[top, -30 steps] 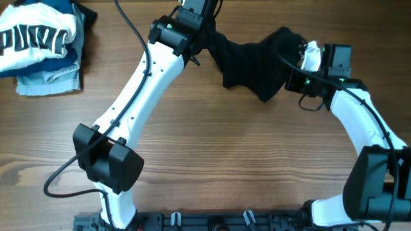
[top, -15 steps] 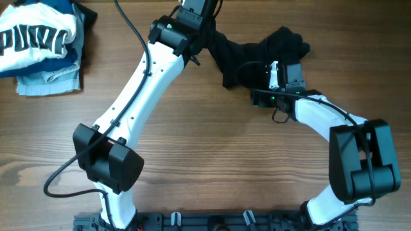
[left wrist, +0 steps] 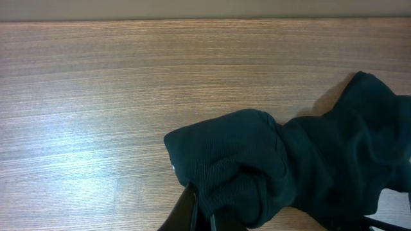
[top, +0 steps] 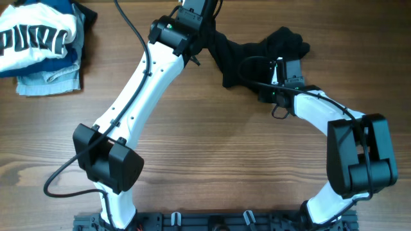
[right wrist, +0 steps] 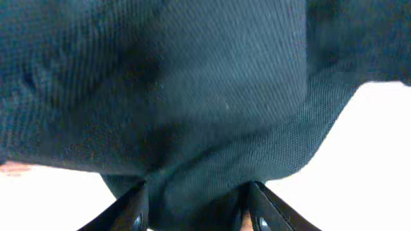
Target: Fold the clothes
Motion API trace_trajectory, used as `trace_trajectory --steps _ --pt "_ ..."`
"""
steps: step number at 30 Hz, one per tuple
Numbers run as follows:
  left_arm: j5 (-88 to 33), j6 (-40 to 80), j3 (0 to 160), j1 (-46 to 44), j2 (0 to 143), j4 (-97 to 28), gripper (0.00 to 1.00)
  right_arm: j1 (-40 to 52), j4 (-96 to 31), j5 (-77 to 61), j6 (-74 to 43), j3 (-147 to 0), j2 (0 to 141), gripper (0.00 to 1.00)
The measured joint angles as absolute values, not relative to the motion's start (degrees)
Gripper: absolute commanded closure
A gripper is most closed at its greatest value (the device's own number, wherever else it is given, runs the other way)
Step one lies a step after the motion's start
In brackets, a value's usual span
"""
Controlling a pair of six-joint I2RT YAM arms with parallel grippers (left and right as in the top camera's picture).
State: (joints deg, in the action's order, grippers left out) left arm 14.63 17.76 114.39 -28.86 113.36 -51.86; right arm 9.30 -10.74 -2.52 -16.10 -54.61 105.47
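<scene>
Shirts (top: pixel 40 45) sit folded and stacked at the far left of the table (top: pixel 212 160), well apart from the work. My left gripper (left wrist: pixel 204 215) is pinched on one bunched end of the black garment (top: pixel 247 54), which lies along the far edge, long axis running left to right. My right gripper (right wrist: pixel 196 208) presses into its right half from the near side, cloth filling the gap between parted fingers; I cannot tell whether it has bitten. Any spreading pull, I judge, goes rightward.
</scene>
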Motion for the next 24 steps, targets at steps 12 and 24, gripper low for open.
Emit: trace_trajectory --steps 12,24 --pt "14.66 17.76 114.39 -28.86 113.36 -51.88 0.96 9.56 -15.88 -4.10 -16.40 -53.87 103.09 0.37" --pt "14.63 17.76 114.39 -28.86 113.36 -51.88 0.96 12.64 -13.89 0.38 -13.80 -53.74 103.83 0.44"
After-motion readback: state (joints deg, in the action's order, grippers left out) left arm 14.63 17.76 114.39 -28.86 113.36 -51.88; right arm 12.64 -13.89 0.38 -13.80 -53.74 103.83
